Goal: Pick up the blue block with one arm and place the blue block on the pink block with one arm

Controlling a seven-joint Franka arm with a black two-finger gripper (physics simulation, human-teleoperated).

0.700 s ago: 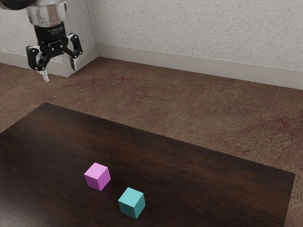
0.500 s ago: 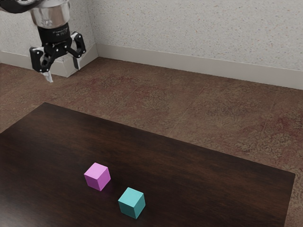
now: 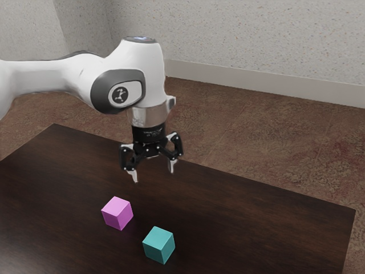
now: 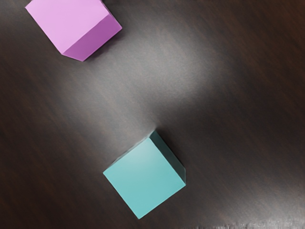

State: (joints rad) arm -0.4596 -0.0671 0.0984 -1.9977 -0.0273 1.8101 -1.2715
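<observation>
A white arm (image 3: pixel 68 77) reaches in from the exterior view's left and hangs its black hand (image 3: pixel 153 173) above a dark wooden bench (image 3: pixel 256 217). The fingers point down and are spread wide with nothing between them. The blue block (image 3: pixel 158 244) sits on the bench on its near side, lower than the hand and apart from it, one corner turned toward the camera. The pink block (image 3: pixel 117 213) rests near it, toward the exterior view's left and a little farther back. The two do not touch, and a strip of bare wood shows between them. In the exterior view the hand stands above and behind both blocks. In the wrist view, the blue block (image 4: pixel 144 181) and pink block (image 4: pixel 71 26) lie on the bench (image 4: pixel 228 95) beneath the hand, each flat on a face. Beyond the bench, brown patterned carpet (image 3: pixel 256 125) runs to a pale skirting board (image 3: pixel 256 83) and a speckled wall (image 3: pixel 256 34).
</observation>
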